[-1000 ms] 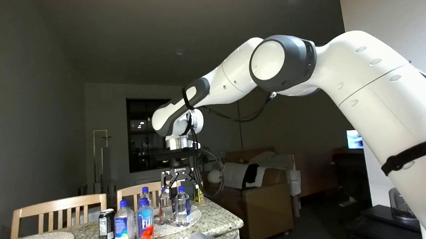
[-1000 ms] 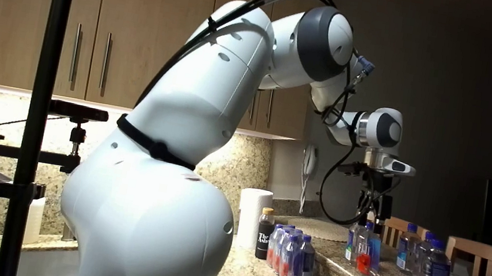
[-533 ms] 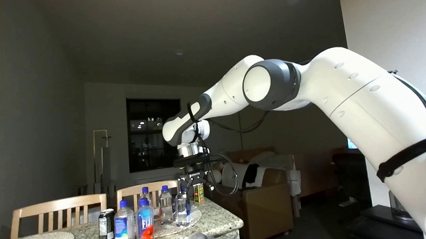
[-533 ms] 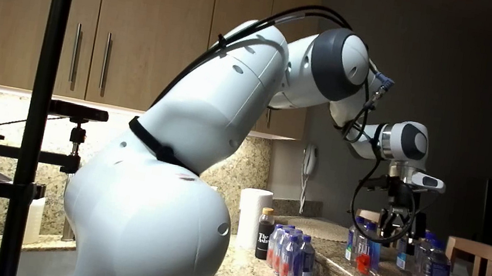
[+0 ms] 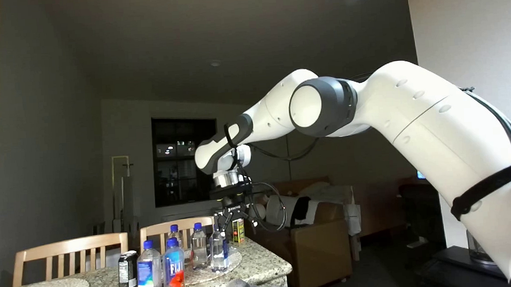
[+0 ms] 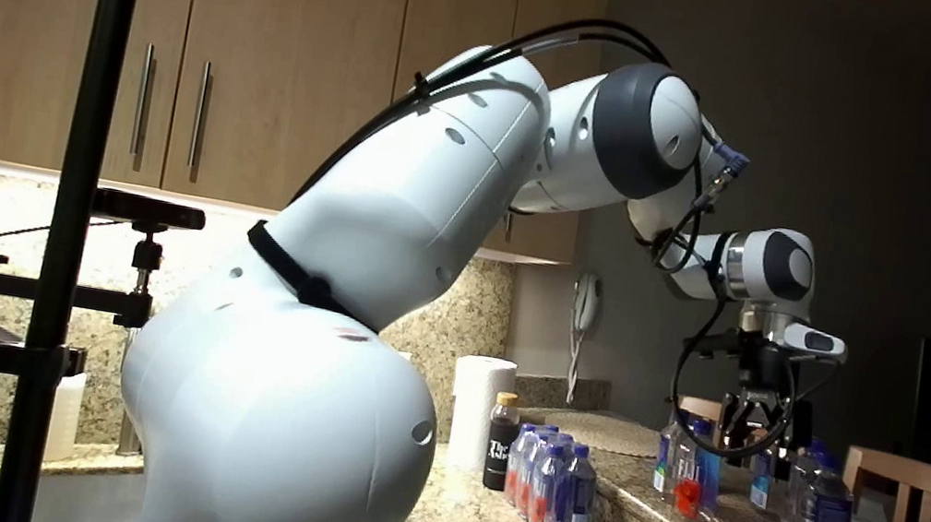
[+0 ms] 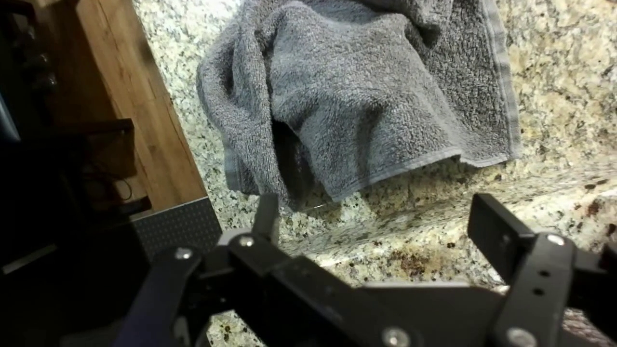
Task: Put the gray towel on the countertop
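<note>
In the wrist view, wooden floor (image 7: 140, 103) was seen left of the claw (image 7: 378, 214), past the edge of the countertop (image 7: 559, 72). Next came the gray towel (image 7: 347, 91). It was laid in folds on the countertop, lower than the claw and apart from it. Its peak was held up by the folds, it seemed. The claw was spread wide, with nothing between its fingers (image 7: 496, 236), perhaps so that a fold could be pinched. As the towel was on stone already, the job might have been done, or the upper counter (image 5: 261, 259) might have been meant; this could not be told. In an exterior view, a black can (image 5: 128, 270) was seen well left of the claw, then bottles (image 5: 174, 266), nearer to it. A mat (image 5: 197, 276) was put under the nearest ones, perhaps to guard the stone.

The dark far left of the wrist view was hard to make out. The towel was cut off there at the top, and at the bottom in both exterior views. The hollow under its edge was too dark to be seen into. The top of the nearest bottle (image 5: 219, 254) was covered by the claw, so it could not be told if they touched.
</note>
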